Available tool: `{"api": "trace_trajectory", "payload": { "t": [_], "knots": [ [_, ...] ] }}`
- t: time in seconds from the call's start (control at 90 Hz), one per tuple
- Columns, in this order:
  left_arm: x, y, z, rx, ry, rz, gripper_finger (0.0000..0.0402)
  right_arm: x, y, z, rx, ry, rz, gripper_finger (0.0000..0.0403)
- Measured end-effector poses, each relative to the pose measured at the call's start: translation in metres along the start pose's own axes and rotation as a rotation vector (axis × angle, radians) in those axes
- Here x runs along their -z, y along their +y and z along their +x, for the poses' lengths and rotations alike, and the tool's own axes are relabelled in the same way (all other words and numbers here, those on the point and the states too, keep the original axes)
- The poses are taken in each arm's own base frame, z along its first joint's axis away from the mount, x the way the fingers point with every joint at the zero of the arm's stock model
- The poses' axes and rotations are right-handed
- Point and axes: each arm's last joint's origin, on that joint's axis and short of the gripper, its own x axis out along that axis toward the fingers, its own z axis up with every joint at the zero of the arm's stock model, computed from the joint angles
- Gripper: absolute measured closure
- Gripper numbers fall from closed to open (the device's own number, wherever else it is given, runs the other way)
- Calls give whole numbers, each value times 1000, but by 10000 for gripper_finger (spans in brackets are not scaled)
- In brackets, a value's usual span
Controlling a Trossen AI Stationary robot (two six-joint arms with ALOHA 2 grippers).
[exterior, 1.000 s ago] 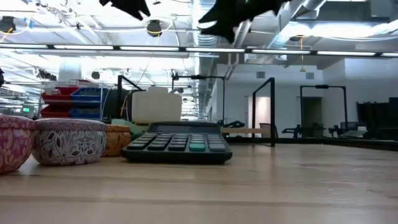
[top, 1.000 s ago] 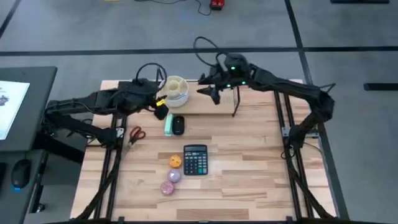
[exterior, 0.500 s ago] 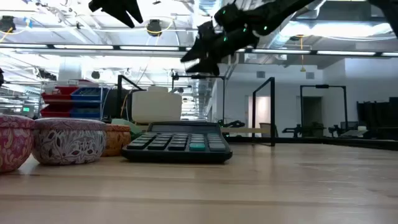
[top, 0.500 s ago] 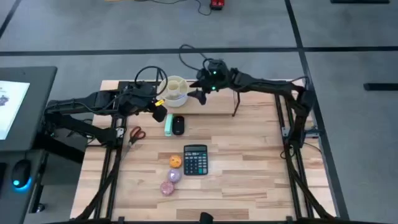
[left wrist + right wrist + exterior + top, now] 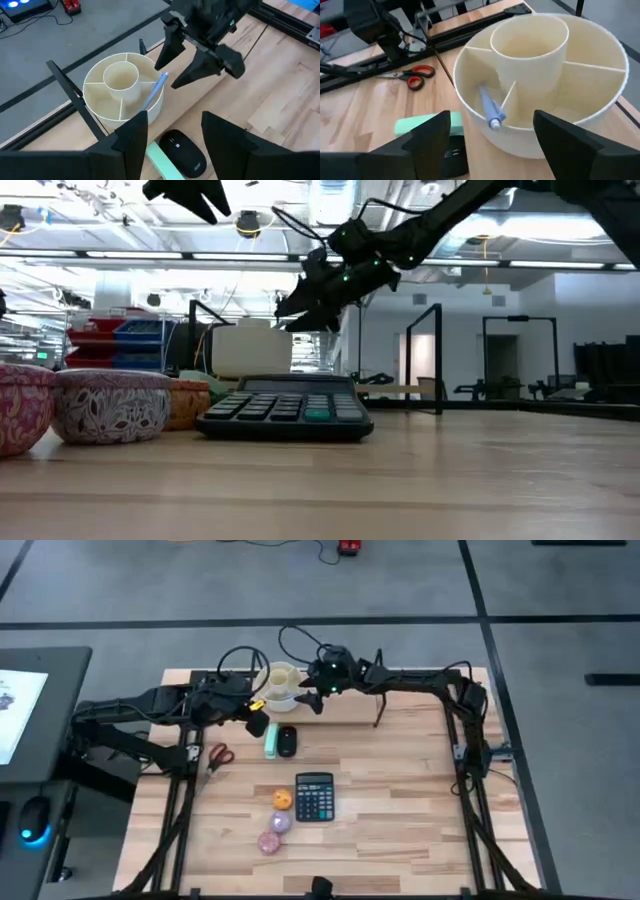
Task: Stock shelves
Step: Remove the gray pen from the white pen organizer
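Shelves: pale wood plank w/ thin black uprights, sitting at table's far edge, bearing round cream divided organizer w/ blue pen. Right gripper hovering beside it, fingers spread, empty. Left gripper likewise spread, empty, near black oval mouse.

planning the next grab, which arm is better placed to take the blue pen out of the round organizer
Right, probably. The right gripper hangs open beside the organizer on the shelf, the blue pen right before its fingers. The left gripper is open too, but farther back above the mouse.
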Motion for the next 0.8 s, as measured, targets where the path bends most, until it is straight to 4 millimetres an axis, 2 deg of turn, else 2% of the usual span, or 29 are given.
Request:
{"api": "trace_trajectory", "payload": {
  "t": [0.433,0.8],
  "knots": [
    [0,0,0,0,0,-4,238,0,21,7,-13,-5,-216,134],
    [-1,0,0,4,-9,-14,238,0,21,8,11,-5,-216,229]
  ]
}}
